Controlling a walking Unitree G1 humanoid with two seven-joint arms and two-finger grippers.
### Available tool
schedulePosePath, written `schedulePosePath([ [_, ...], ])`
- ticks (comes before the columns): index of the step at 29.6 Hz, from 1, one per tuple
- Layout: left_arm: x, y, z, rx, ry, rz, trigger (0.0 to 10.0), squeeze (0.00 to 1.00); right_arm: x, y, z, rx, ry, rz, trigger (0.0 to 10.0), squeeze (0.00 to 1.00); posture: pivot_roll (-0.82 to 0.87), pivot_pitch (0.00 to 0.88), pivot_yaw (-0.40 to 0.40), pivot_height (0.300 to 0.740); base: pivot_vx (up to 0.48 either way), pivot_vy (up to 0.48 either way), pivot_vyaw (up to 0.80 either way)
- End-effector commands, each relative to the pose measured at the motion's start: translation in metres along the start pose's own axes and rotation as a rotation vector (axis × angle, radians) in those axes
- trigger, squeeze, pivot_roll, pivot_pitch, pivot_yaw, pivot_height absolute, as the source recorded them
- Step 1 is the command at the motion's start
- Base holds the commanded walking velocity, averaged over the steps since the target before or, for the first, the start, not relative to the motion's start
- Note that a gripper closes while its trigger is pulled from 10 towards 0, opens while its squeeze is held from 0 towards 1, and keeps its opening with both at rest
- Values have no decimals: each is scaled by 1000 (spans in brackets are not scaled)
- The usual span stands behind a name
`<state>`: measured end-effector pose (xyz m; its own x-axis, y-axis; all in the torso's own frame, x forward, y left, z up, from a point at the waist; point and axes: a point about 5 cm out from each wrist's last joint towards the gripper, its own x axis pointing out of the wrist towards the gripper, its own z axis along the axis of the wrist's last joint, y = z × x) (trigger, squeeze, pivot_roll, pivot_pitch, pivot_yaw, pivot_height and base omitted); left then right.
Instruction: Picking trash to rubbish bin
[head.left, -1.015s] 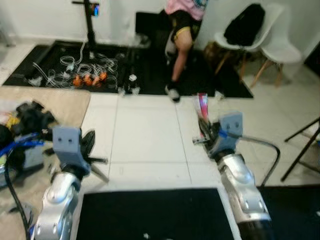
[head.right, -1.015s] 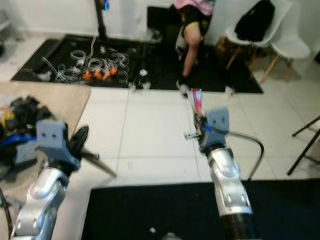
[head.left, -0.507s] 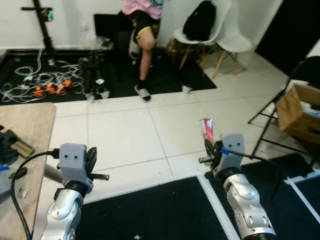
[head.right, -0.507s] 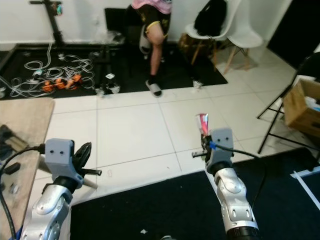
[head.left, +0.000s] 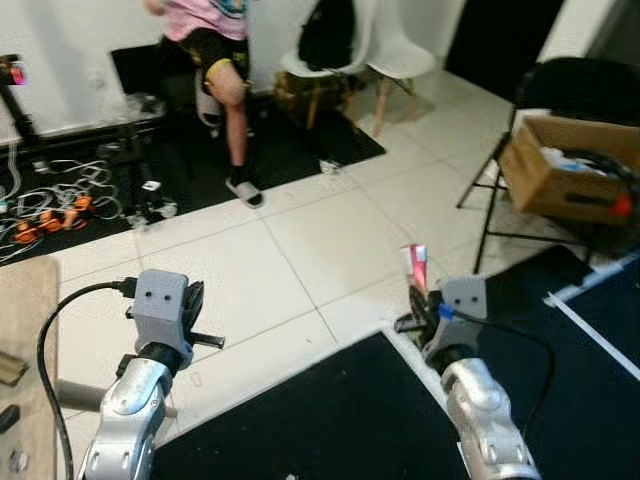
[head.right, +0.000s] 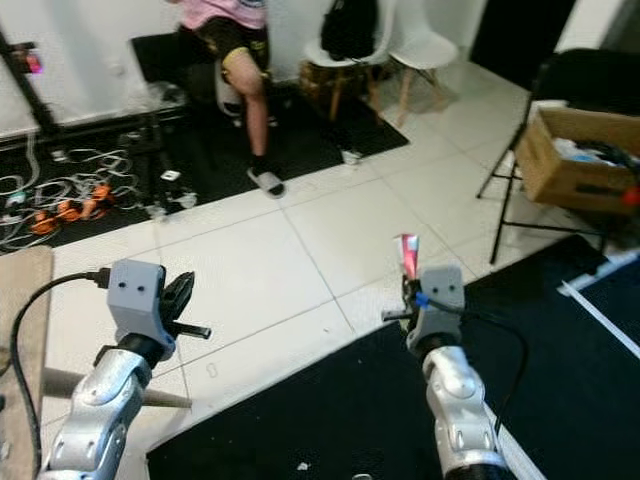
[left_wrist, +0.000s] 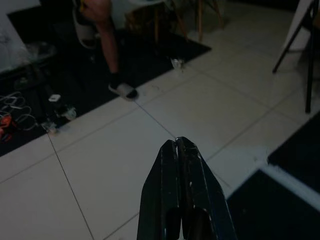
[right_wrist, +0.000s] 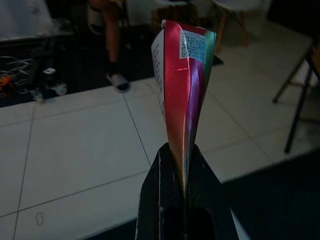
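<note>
My right gripper (head.left: 419, 303) is shut on a pink and red foil wrapper (right_wrist: 182, 75) that stands up from between its fingers (right_wrist: 210, 180); the wrapper (head.left: 414, 265) hangs over the white tiled floor by the edge of a black mat (head.left: 320, 420). The left gripper (left_wrist: 176, 148) is shut with nothing in it and is held out over the tiles; its wrist block (head.left: 162, 300) sits low on the left in the eye views.
A person (head.left: 215, 40) sits over a black mat at the back. White chairs (head.left: 345, 50) with a black bag stand behind. A cardboard box (head.left: 565, 165) of items and a black folding chair (head.left: 560, 90) are at the right. Cables (head.left: 50, 195) lie at the back left.
The whole view has swung to the right: the table and cables slid off left, and the folding chair and cardboard box came into view. Both grippers have moved across and a little down, wrapper still held.
</note>
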<state>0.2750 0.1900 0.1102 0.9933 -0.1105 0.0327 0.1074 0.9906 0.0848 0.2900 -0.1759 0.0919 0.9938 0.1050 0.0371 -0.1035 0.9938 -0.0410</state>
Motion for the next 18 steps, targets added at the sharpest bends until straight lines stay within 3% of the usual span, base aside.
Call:
schedulePosePath([
  [1,0,0,-2,3,0,-4,10000,0,-1,-1,0,0,-5,-7,10000,0,38,117,73,740,0,0,-606],
  [18,2,3,0,-8,-16,40,10000,0,3,2,-1,-2,-6,2,10000,0,50,121,52,740,0,0,-604],
])
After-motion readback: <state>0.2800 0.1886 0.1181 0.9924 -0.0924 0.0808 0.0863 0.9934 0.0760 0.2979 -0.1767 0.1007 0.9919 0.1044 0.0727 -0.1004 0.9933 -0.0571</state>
